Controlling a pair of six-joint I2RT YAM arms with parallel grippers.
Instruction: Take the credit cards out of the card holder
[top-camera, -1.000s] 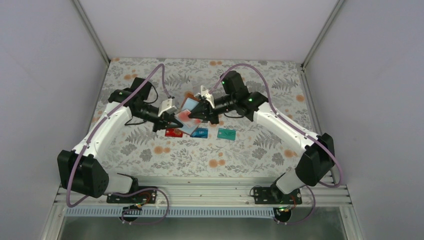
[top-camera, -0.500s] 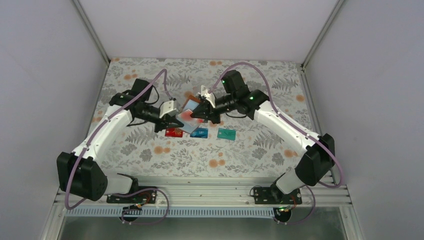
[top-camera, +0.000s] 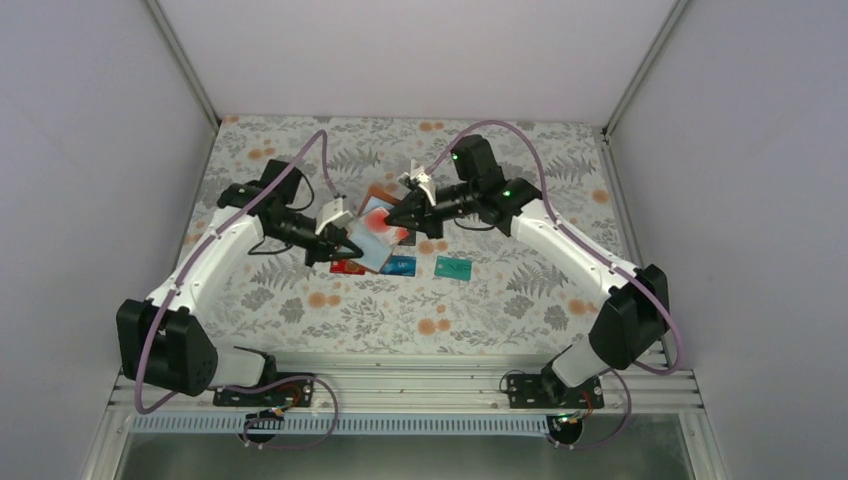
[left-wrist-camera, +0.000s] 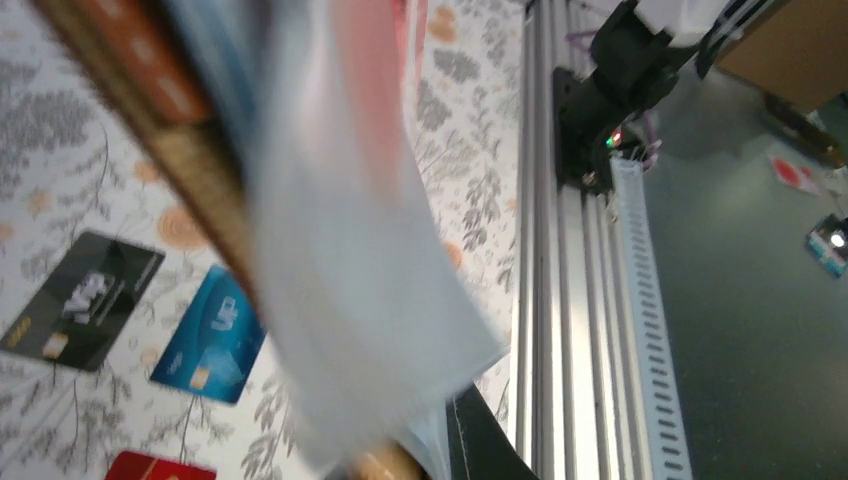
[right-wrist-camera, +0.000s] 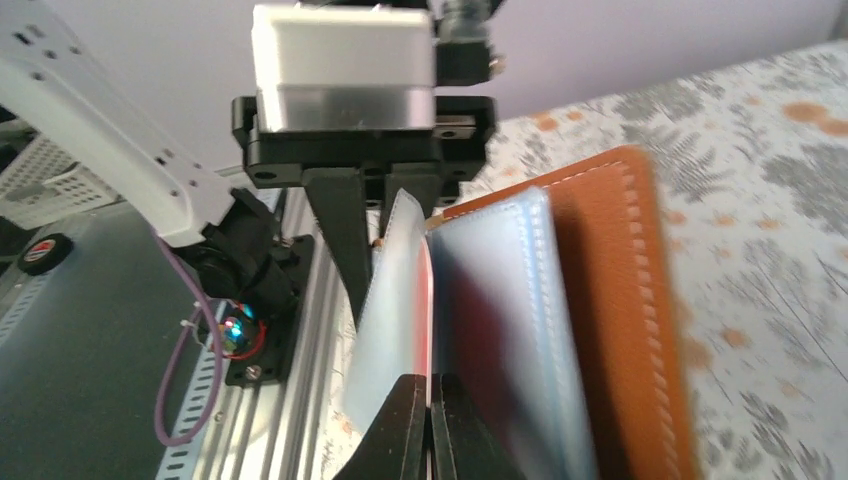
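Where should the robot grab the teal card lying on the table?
Probably the teal card by its two long edges, coming straight down from above. It lies flat on the table, apart from the blue card, so its sides are free.

Card holder (right-wrist-camera: 540, 320): one counted. Four cards lay loose beneath and nearward of holder: one red card (top-camera: 347, 266), one blue card (top-camera: 399, 266), one teal card (top-camera: 454, 268), one black card (left-wrist-camera: 80, 300). One reddish card (top-camera: 380, 228) showed inside holder pocket. Cards totalled five. Grippers: two, left gripper (top-camera: 350, 243) and right gripper (top-camera: 393, 224), at opposite ends of holder.
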